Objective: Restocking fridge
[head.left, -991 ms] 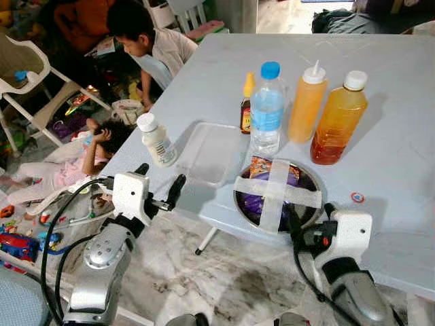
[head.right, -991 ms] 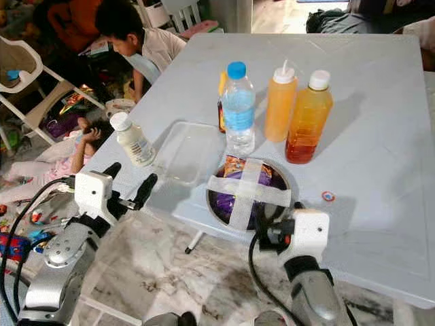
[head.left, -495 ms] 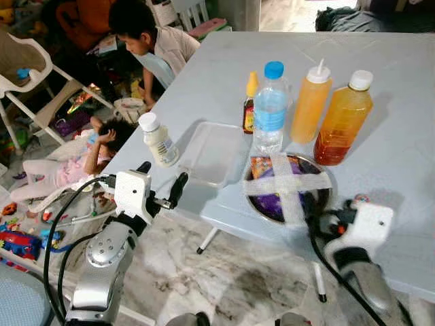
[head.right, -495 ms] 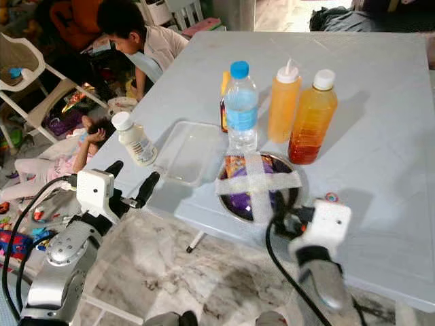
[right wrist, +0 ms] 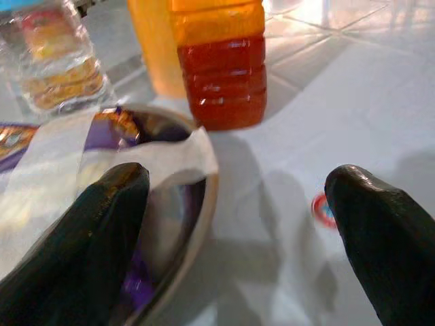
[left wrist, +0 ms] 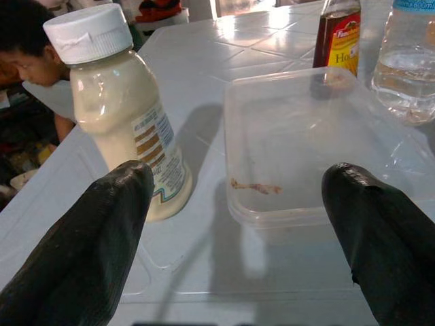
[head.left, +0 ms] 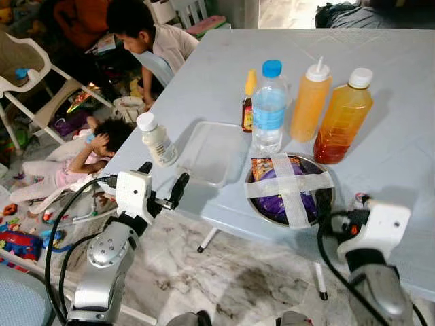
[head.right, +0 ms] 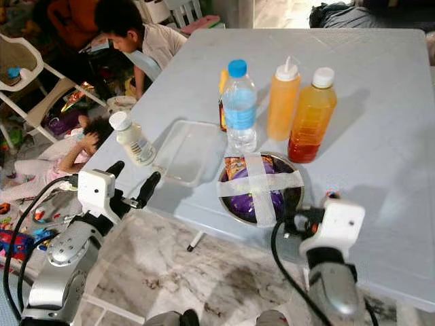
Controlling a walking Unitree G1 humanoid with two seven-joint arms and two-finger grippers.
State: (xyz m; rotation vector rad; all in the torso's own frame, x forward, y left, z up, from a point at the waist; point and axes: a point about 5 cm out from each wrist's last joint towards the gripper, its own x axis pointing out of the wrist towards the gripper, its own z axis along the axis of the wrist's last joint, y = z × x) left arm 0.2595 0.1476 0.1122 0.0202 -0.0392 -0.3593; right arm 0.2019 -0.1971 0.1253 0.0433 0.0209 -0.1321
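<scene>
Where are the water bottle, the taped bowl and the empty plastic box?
water bottle (head.left: 268, 109), left eye view, on its blue label.
taped bowl (head.left: 290, 191), left eye view, where the tape strips cross.
plastic box (left wrist: 306, 139), left wrist view, on its clear bottom.

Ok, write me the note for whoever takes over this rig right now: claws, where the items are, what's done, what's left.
Left claw: open, holding nothing, at the table's near left edge, pointed toward the white bottle and the clear plastic container.
Right claw: open, holding nothing, at the near edge beside the taped metal bowl, facing the amber bottle.
On the table: water bottle, orange squeeze bottle, small sauce bottle, and a small red cap.
Done: nothing grasped.
Left: every item remains to be picked up and carried to the fridge. People are on the floor to the left.
</scene>
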